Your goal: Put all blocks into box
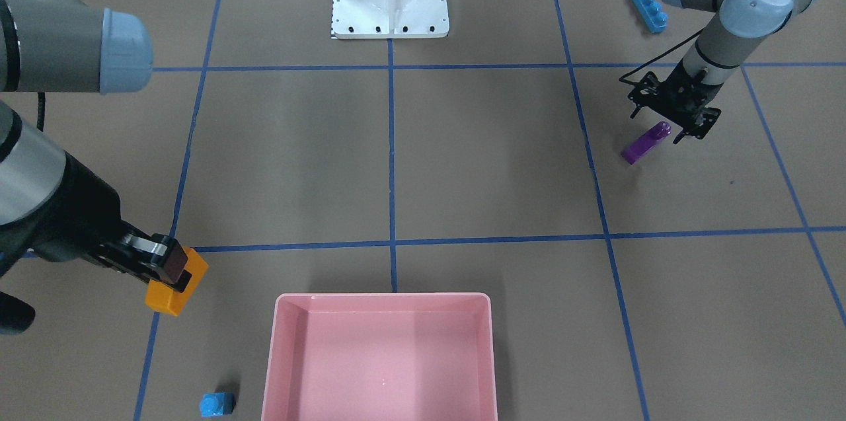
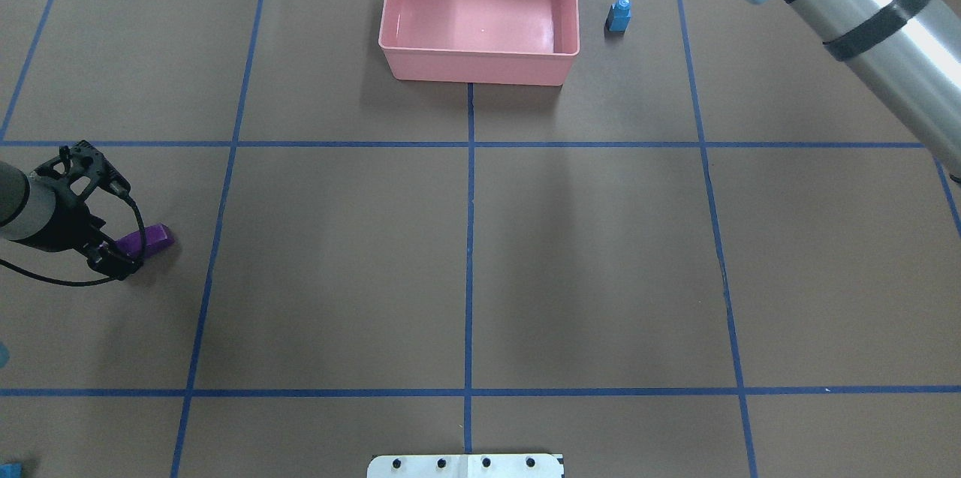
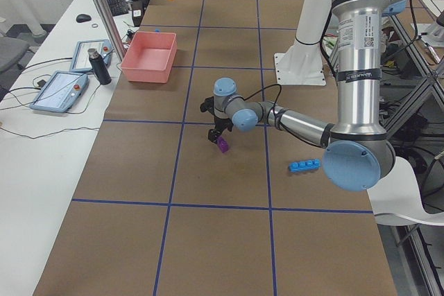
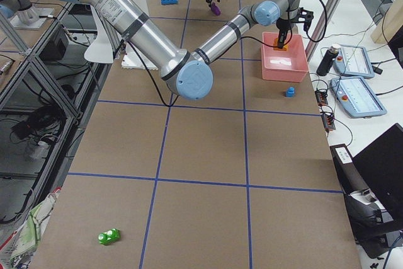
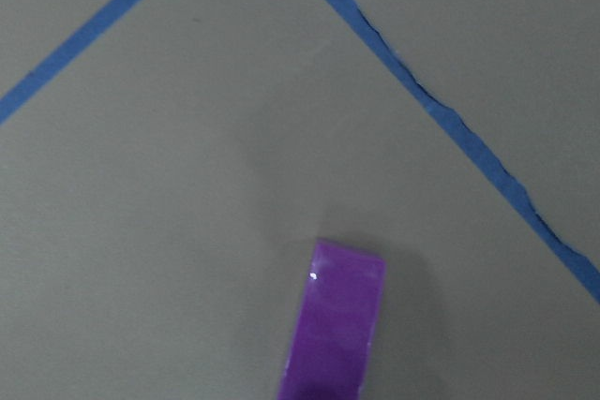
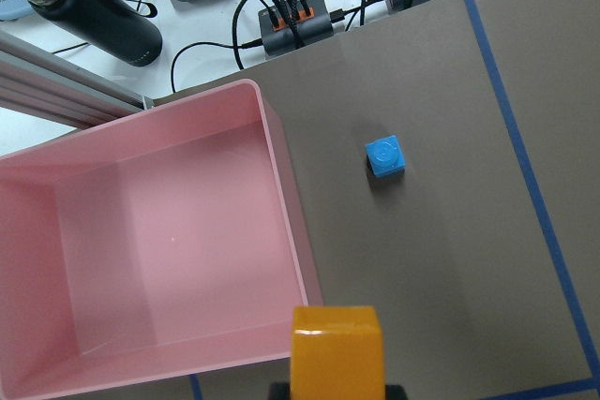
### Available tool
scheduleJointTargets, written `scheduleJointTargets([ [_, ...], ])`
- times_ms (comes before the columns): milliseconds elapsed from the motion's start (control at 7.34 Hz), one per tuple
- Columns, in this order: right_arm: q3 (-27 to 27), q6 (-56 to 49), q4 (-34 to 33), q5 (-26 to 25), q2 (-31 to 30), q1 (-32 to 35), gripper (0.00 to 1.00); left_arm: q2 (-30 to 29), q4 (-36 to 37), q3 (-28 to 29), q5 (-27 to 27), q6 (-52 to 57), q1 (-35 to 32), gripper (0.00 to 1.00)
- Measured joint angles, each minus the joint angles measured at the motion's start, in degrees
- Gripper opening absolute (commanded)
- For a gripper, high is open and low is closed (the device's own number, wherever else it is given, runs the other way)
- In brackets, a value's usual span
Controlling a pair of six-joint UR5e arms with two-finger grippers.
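Right gripper (image 1: 177, 270) clamped on orange block (image 1: 170, 295), just beside pink box (image 1: 383, 297), left gripper (image 1: 674, 125) at purple block (image 1: 641, 147), open and not holding it, blue cube (image 1: 217, 404) near box.

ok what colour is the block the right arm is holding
Orange. The block in the right end effector shows best in the front-facing view.

Brown table (image 2: 601, 275) with blue tape (image 2: 469, 238) grid, white desk (image 3: 41, 171)
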Motion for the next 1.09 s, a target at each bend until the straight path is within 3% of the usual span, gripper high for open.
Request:
scheduleJointTargets([
  [272,-3.4,0.1,1.5,-1.6,2.5,-1.3,0.0,-0.3,0.0,1.6,0.5,0.0,0.4,1.0],
  [545,-5.8,0.2,4.5,-3.2,2.9,-2.6,0.0,-0.5,-0.1,2.7,1.0,0.1,0.4,0.72],
  [1089,-12.5,0.2,9.5,-6.7,5.9,-4.8,0.0,-0.3,-0.1,3.0,1.2,-0.1,1.4,0.77],
])
